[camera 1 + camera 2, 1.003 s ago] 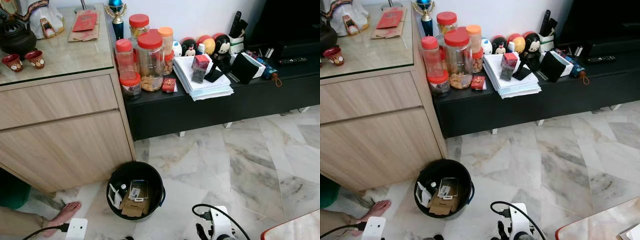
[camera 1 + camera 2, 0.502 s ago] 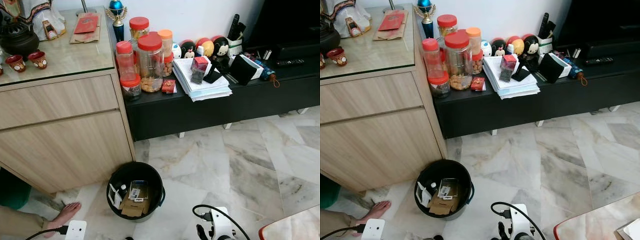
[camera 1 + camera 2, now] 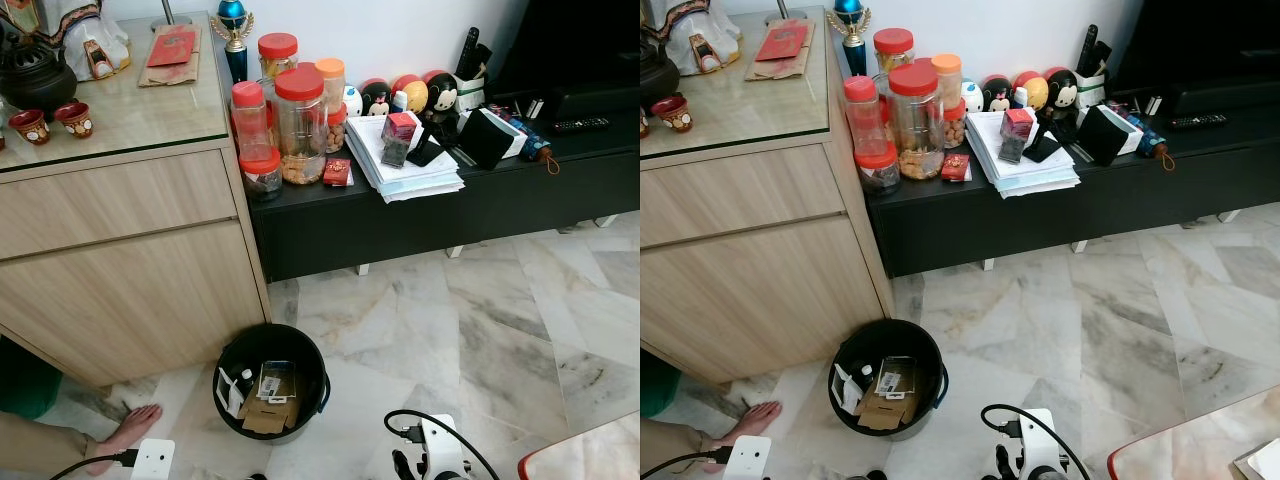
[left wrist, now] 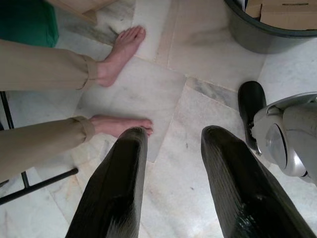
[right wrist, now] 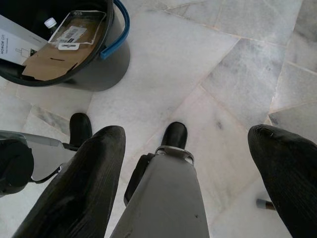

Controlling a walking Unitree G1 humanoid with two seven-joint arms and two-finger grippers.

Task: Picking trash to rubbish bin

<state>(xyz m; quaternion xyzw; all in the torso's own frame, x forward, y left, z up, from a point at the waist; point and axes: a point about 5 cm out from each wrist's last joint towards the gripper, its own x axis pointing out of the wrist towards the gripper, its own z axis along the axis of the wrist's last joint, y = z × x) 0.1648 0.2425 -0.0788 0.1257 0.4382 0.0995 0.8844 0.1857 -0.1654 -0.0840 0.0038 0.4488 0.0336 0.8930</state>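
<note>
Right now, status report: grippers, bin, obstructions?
Left gripper open, empty. Right gripper open, empty. Bin holds cardboard. Person's foot beside it.

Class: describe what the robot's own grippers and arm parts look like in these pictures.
Each gripper, left and right, has two long, black, finely ribbed fingers with rounded tips. The head views show white wrist housings with a looping black cable.

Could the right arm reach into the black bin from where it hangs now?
Probably yes. The right gripper hangs open and empty above the marble floor, and the black bin stands close beside it with its mouth open upward. Nothing lies between them, though cardboard already fills much of the bin.
</note>
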